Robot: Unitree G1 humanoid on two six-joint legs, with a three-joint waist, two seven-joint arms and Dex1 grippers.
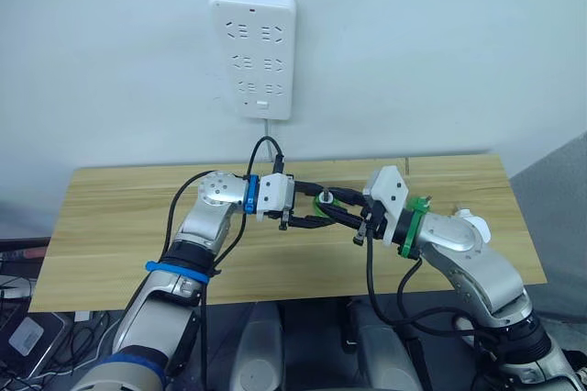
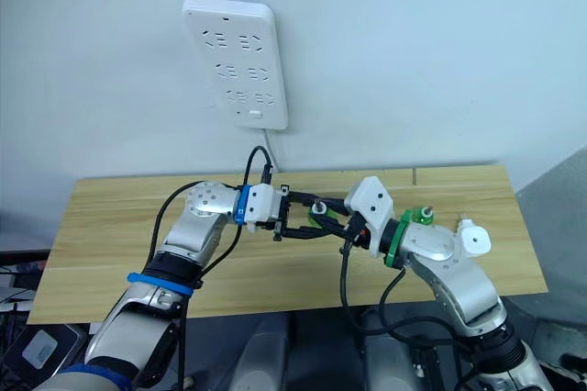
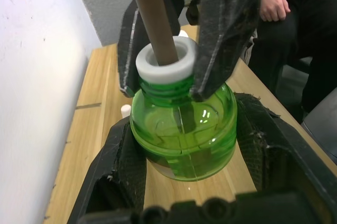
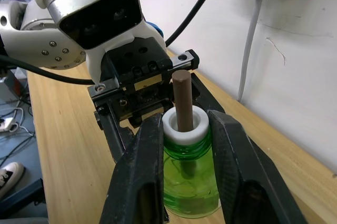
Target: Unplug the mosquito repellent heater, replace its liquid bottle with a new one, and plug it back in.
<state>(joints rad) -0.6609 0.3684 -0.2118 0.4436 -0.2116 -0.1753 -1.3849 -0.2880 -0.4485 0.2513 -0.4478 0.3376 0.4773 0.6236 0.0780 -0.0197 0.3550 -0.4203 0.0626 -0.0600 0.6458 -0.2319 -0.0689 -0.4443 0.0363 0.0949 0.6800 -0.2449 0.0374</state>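
Both grippers meet over the middle of the wooden bench (image 1: 119, 226), a little toward its back edge, and both are clamped on one thing — a green liquid bottle (image 3: 181, 134) with a white collar (image 3: 166, 66) and a brown wick (image 3: 152, 16) standing out of it. The left gripper (image 3: 181, 145) hugs the bottle's round body between its black fingers (image 3: 124, 166), while the right gripper (image 4: 181, 145) closes on the neck just under the collar; in the head views the bottle (image 2: 316, 215) is a small green spot between the two. The double hold reads as a hand-over or a steadying grip, the body held firm so the neck can be taken over. The white power strip (image 1: 252, 51) hangs on the wall above the bench's back edge, its sockets bare. A small white cylinder by the right forearm, near the bench's right edge, looks like the mosquito repellent heater (image 2: 474, 239) — unplugged, well apart from the bottle. Whether this bottle is the new one or the spent one cannot be told.
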